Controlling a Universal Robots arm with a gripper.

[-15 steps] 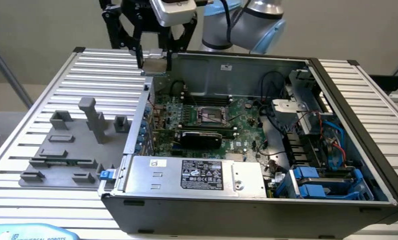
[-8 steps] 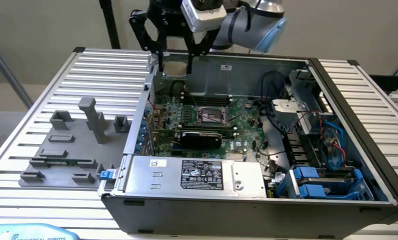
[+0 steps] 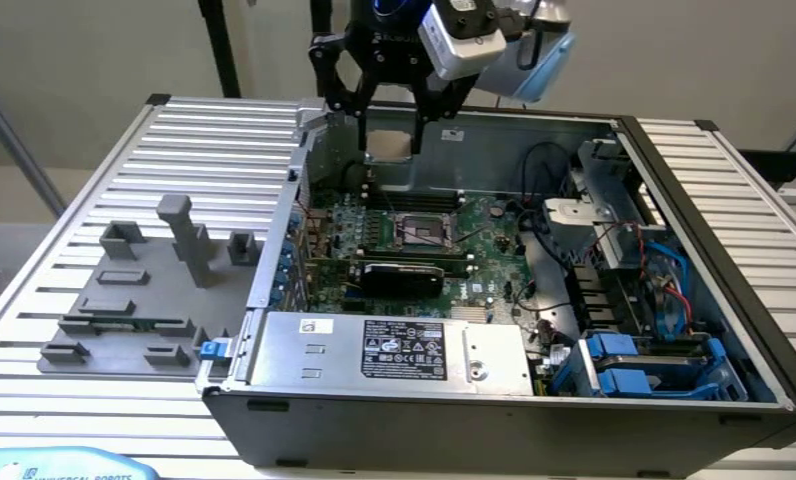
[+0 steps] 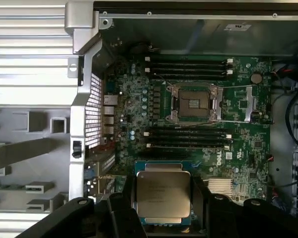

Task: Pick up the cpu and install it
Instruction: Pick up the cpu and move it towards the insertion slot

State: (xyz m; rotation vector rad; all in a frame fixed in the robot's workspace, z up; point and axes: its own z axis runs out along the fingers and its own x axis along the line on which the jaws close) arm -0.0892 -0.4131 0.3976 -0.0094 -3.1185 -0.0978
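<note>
Hovering above the motherboard (image 4: 198,124) — gripper (image 3: 391,146) clasps cpu (image 4: 163,195).

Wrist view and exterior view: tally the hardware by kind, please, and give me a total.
cpu, gripped between the fingers: 1
gripper: 1
CPU socket, open: 1
green motherboard: 1
computer case: 1
power supply: 1
grey fixture plate: 1
Total: 7

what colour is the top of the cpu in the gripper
The cpu top is silvery-beige with a green rim; clearest in the wrist view.
</note>
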